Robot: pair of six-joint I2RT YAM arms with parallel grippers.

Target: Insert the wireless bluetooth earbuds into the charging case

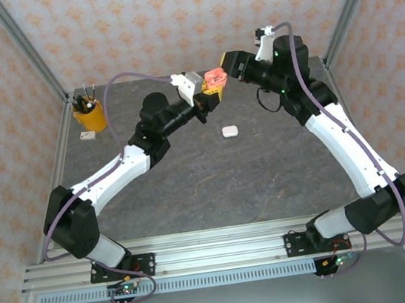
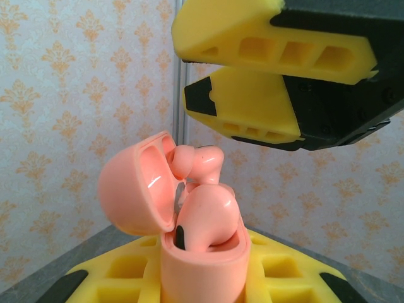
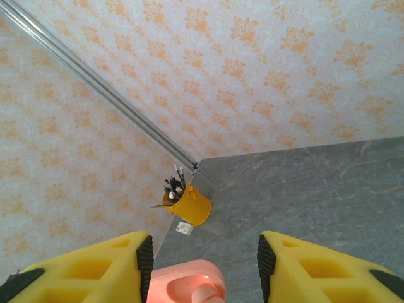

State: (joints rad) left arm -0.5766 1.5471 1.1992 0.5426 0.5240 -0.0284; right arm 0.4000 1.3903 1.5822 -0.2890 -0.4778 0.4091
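Note:
The coral-pink charging case (image 2: 202, 265) stands upright in the left wrist view, lid (image 2: 129, 196) swung open to the left. My left gripper (image 2: 202, 284) is shut on its lower body. One pink earbud (image 2: 211, 214) sits in the case's mouth. A second pink earbud (image 2: 201, 163) stands higher behind it, against the lid. My right gripper (image 2: 186, 71) hangs open just above them, holding nothing. From above, the case (image 1: 214, 77) is held in the air between the left gripper (image 1: 212, 94) and right gripper (image 1: 227, 67). The right wrist view has the open lid (image 3: 186, 284) below the right gripper (image 3: 205, 259).
A closed white case (image 1: 230, 131) lies on the grey table (image 1: 215, 187) near the middle. A yellow cup of pens (image 1: 89, 115) and a small white item (image 1: 88, 136) sit at the back left corner. Patterned walls and metal posts enclose the table.

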